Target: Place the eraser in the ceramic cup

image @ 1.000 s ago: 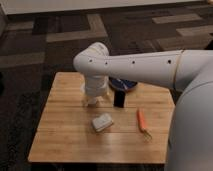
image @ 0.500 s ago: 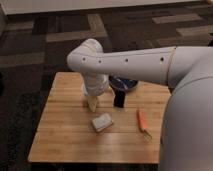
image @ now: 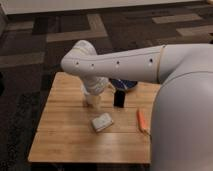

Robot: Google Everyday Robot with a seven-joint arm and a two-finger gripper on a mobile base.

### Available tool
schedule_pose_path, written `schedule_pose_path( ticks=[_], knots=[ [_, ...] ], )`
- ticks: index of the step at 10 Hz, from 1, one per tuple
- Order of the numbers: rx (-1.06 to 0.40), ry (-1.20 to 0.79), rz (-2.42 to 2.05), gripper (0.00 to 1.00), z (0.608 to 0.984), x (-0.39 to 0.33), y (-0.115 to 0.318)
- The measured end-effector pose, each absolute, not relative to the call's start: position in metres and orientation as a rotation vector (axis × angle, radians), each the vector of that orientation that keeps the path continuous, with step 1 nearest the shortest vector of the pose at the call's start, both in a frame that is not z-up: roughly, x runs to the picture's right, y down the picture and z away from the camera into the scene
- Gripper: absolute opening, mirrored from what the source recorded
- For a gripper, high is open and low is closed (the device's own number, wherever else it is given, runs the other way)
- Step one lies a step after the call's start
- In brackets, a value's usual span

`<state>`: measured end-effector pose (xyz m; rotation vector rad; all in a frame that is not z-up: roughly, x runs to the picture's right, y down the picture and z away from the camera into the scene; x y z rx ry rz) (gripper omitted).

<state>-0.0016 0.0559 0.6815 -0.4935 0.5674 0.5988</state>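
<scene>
The eraser (image: 119,97), a small black upright block, stands on the wooden table (image: 70,142) toward the back middle, just in front of the blue bowl. My gripper (image: 93,100) hangs down from the white arm to the left of the eraser, a short gap away and high over the table. The ceramic cup does not show clearly. The wrist covers the spot at the back left, and I cannot tell a pale shape there from the gripper.
A dark blue bowl (image: 126,85) sits at the back, partly behind the arm. A pale flat pad (image: 102,121) lies in the middle of the table. An orange stick-like tool (image: 142,120) lies to the right. My large white arm fills the right side.
The arm's elbow has swung further left and nearer the camera. The wrist has stayed high over the back left of the table. The eraser has not moved.
</scene>
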Motion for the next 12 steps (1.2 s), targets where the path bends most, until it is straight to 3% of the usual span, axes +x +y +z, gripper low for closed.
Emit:
schedule_pose_path(
  ticks=[12],
  knots=[
    [-0.528, 0.508, 0.66, 0.65, 0.708, 0.041, 0.048]
  ],
)
